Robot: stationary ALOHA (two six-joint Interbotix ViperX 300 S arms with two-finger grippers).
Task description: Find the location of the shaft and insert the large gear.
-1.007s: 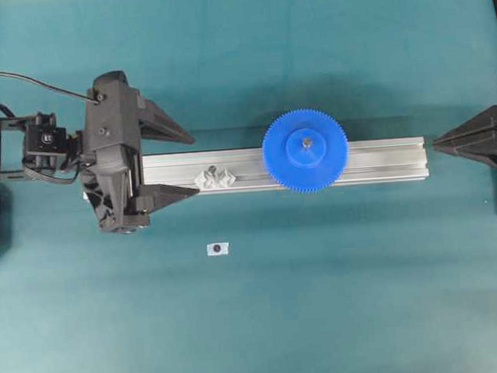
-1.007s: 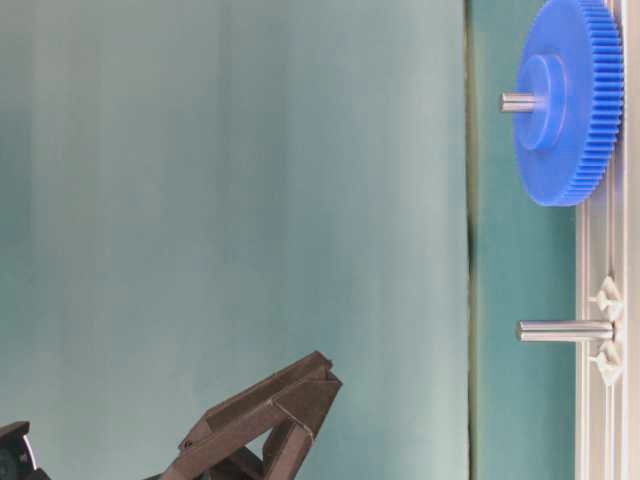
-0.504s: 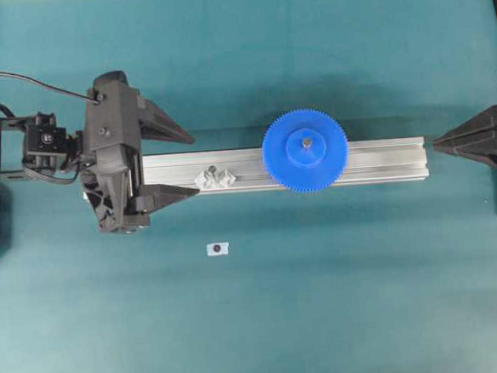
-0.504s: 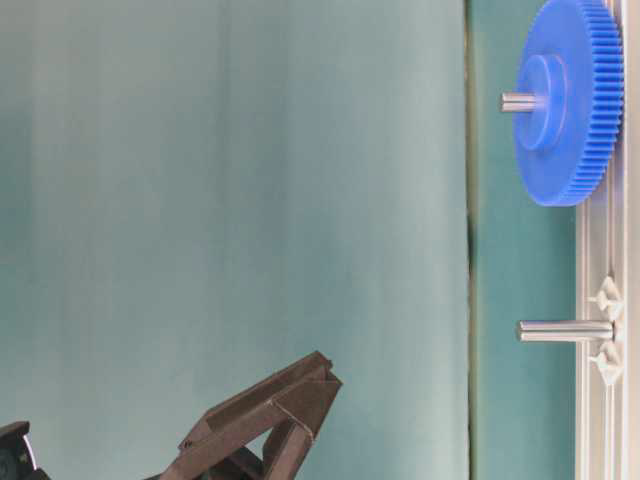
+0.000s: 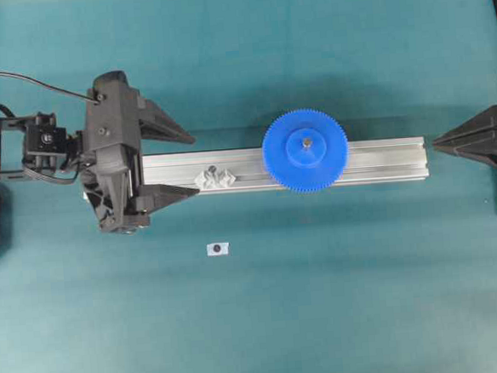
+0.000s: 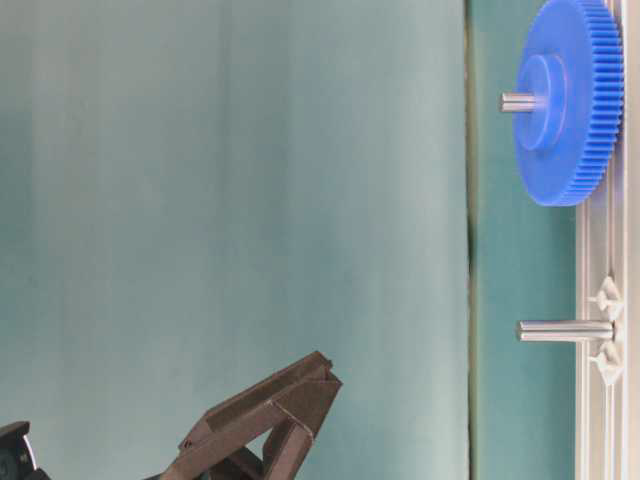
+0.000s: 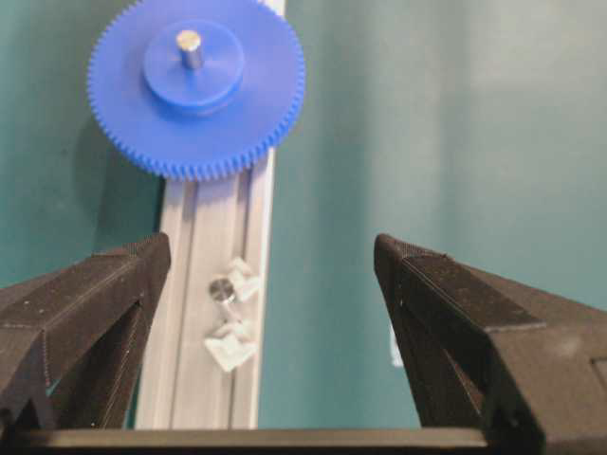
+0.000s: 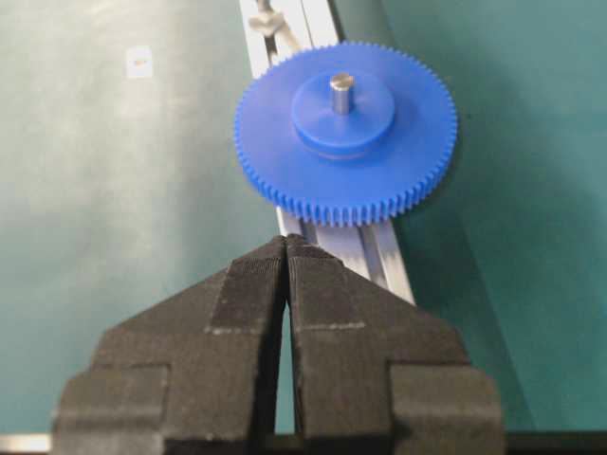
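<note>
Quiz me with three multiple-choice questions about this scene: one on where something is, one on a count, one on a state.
1. Where is the large gear?
A. on a shaft on the rail
B. flat on the mat
C. in a gripper

2. How many metal pins stand on the rail?
A. one
B. two
C. four

3. How do the left gripper's jaws stand?
A. clamped on the gear
B. shut empty
C. wide open

Answers:
1 A, the pin pokes through its hub.
2 B, one carries the gear, the bare pin stands apart.
3 C, only rail and mat show between them.
</note>
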